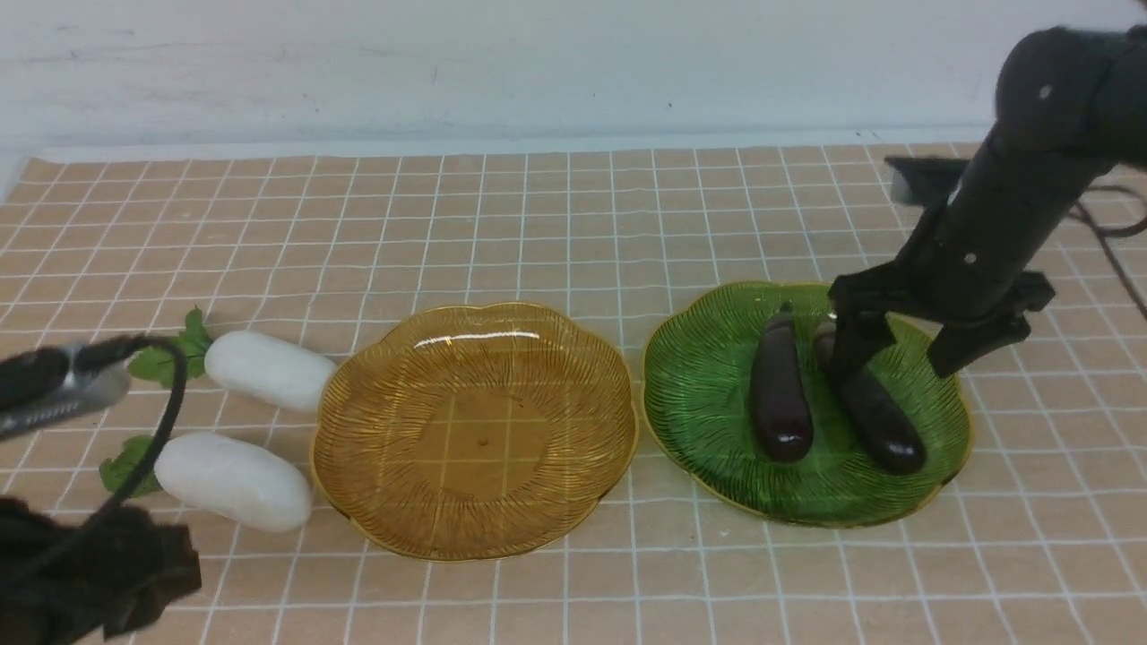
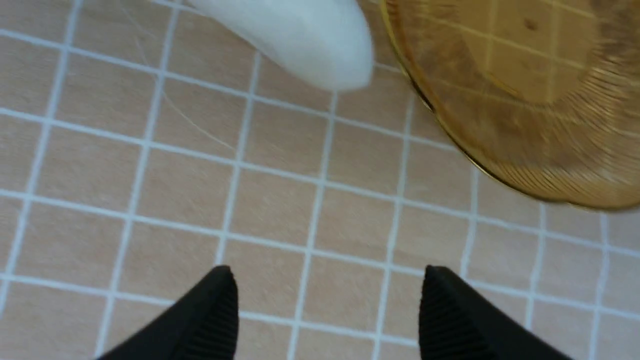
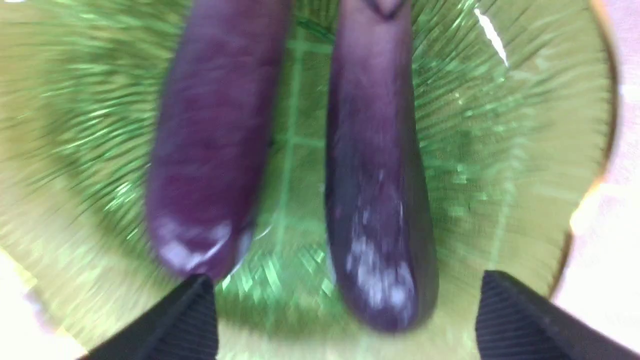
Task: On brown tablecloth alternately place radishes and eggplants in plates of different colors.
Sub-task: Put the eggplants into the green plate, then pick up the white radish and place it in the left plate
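Two white radishes (image 1: pixel 269 369) (image 1: pixel 235 481) lie on the brown tablecloth (image 1: pixel 573 224), just left of the amber plate (image 1: pixel 475 502), which holds nothing. Two dark purple eggplants (image 1: pixel 780 394) (image 1: pixel 883 421) lie side by side in the green plate (image 1: pixel 708 385). My right gripper (image 1: pixel 896 367) hangs open over the green plate, its fingers on either side of the right-hand eggplant (image 3: pixel 377 175) without touching it. My left gripper (image 2: pixel 327 270) is open over bare cloth, short of the nearer radish's tip (image 2: pixel 300 40) and beside the amber plate's rim (image 2: pixel 525 100).
The left arm's dark body and cable (image 1: pixel 99 555) fill the front-left corner, partly covering the nearer radish's leaf. A white wall (image 1: pixel 538 63) rises behind the cloth's far edge. A dark object (image 1: pixel 923 175) lies at the far right behind the right arm.
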Tool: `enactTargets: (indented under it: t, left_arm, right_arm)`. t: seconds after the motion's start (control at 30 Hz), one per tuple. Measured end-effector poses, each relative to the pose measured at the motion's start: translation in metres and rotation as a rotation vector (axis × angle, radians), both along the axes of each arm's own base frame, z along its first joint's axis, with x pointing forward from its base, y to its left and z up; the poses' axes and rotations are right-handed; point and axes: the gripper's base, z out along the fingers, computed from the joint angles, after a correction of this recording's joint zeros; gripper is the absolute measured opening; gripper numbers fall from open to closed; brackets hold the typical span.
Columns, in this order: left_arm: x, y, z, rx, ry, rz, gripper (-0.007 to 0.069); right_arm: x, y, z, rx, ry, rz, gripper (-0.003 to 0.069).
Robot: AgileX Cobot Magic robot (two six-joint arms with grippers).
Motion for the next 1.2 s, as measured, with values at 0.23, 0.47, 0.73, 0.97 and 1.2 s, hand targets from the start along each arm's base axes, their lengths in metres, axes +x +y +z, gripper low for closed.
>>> enactTargets:
  t: [0.23, 0.47, 0.73, 0.97, 1.2]
  left_arm:
    - [0.068, 0.004, -0.034, -0.033, 0.049, 0.229, 0.0493]
    - [0.117, 0.003, -0.074, -0.097, 0.088, 0.386, 0.0493]
    - [0.144, 0.002, -0.095, -0.122, 0.114, 0.445, 0.0496]
    - [0.151, 0.001, -0.105, -0.118, 0.13, 0.447, 0.0503]
    - [0.152, 0.001, -0.106, -0.107, 0.133, 0.43, 0.047]
  right_arm:
    - [-0.073, -0.011, 0.061, 0.056, -0.094, 0.014, 0.0395]
    - [-0.105, -0.017, 0.067, 0.049, -0.097, 0.057, 0.022]
    - [-0.105, -0.017, 0.066, 0.051, -0.095, 0.059, 0.019]
    - [-0.105, -0.017, 0.066, 0.052, -0.095, 0.059, 0.019]
    - [-0.105, -0.017, 0.066, 0.054, -0.094, 0.059, 0.019]
